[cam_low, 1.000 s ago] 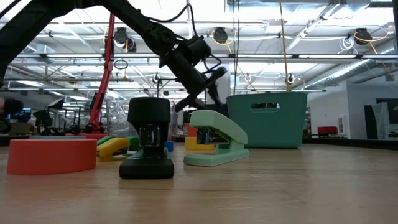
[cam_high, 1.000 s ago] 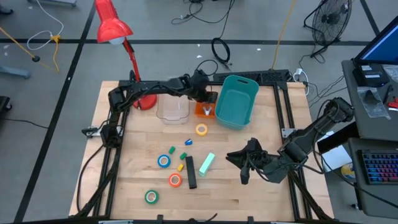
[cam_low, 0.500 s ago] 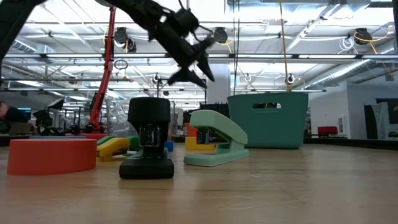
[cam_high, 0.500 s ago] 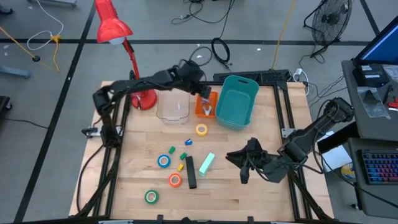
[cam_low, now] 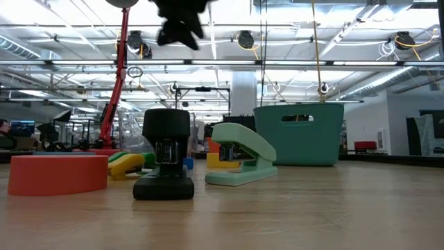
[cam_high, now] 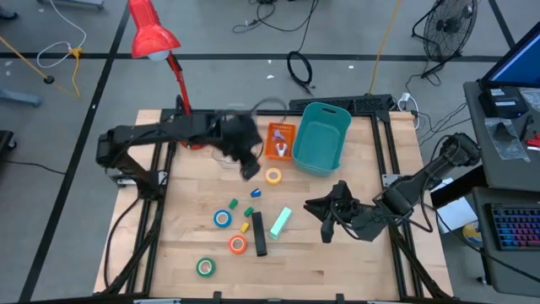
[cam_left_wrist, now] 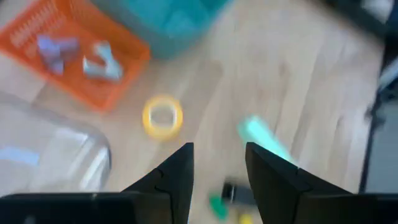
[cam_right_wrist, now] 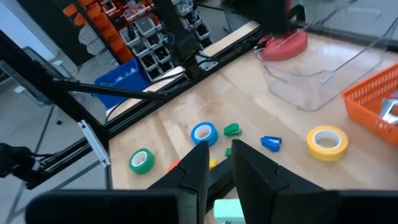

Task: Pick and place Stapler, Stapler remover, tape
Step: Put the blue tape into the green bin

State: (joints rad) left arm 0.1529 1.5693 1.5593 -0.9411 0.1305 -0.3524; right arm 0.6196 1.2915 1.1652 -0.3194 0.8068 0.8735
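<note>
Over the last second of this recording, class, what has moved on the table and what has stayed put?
The left pincer has swung away from the orange basket, past the clear container, toward the yellow tape roll; its fingers are apart and empty. It rose out of the low view's middle. The right pincer barely shifted. The tape rolls, black stapler and green stapler stayed where they were.

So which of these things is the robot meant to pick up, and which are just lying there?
For the job: mint stapler, black stapler, yellow tape, blue tape, orange tape, green tape, staple removers on the table and in the orange basket.

Just lying about: red lamp, clear tub. The teal bin may be for dropping things in.
</note>
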